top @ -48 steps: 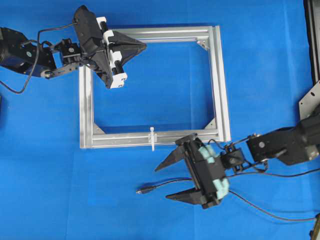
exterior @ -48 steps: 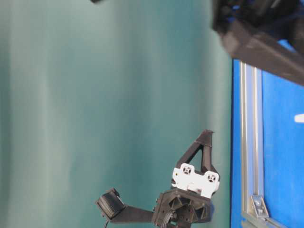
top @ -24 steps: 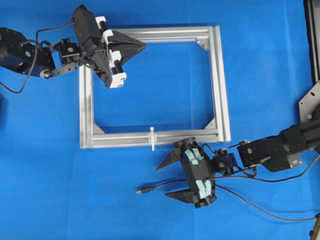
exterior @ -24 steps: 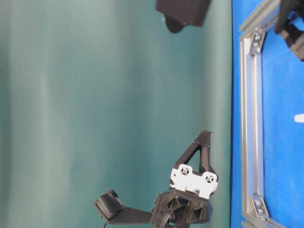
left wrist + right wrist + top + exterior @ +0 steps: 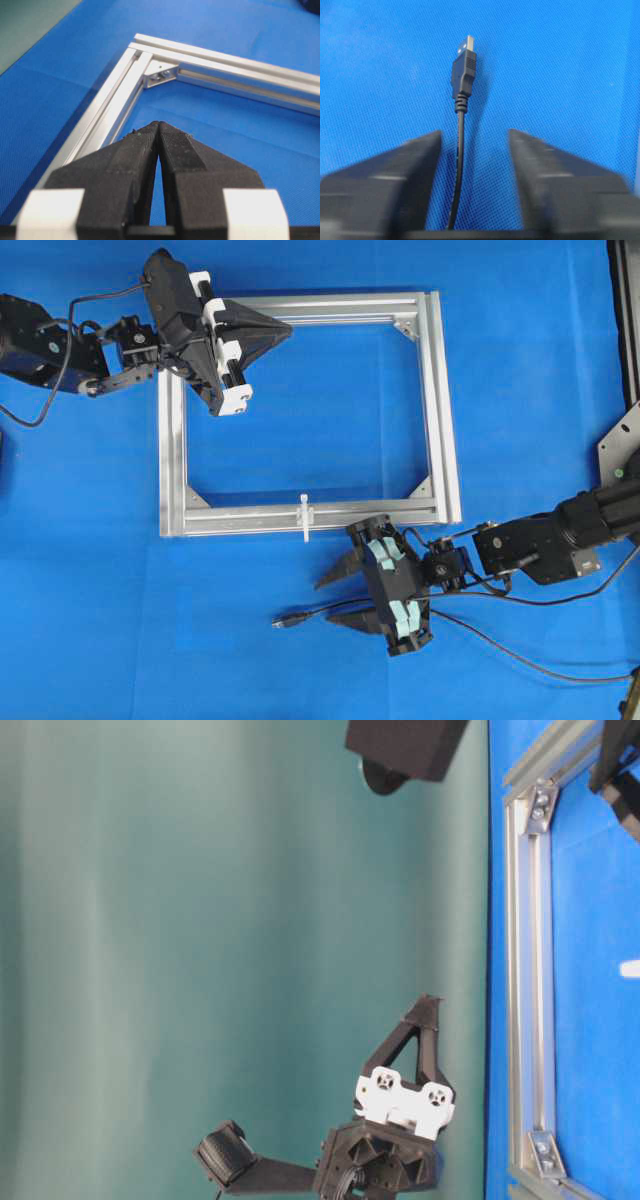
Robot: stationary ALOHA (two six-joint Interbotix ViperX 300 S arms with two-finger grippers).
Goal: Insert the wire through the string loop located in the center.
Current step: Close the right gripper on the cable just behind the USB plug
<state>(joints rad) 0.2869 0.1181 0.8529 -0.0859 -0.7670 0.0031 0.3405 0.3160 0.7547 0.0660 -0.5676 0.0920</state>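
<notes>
**Right gripper narrows around the cable**

Since a second ago, the right gripper (image 5: pixel 336 597) has moved closer to the table and its jaws have drawn in; they stand partly apart, the thin black wire with a dark plug tip (image 5: pixel 462 75) lying between them on the blue cloth (image 5: pixel 100 590), untouched. Just beyond, the small white string loop (image 5: pixel 304 516) stands on the rectangular silver aluminium frame (image 5: pixel 437 400). The left gripper (image 5: pixel 158 125) is pressed closed, empty, over the frame's far corner.

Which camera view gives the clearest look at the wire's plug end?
The right wrist view: the wire fills the frame, its plug tip sharp on the blue cloth between the blurred fingers. The overhead view shows the whole wire but the plug only as a small dark tip. The table-level and left wrist views miss it.
</notes>
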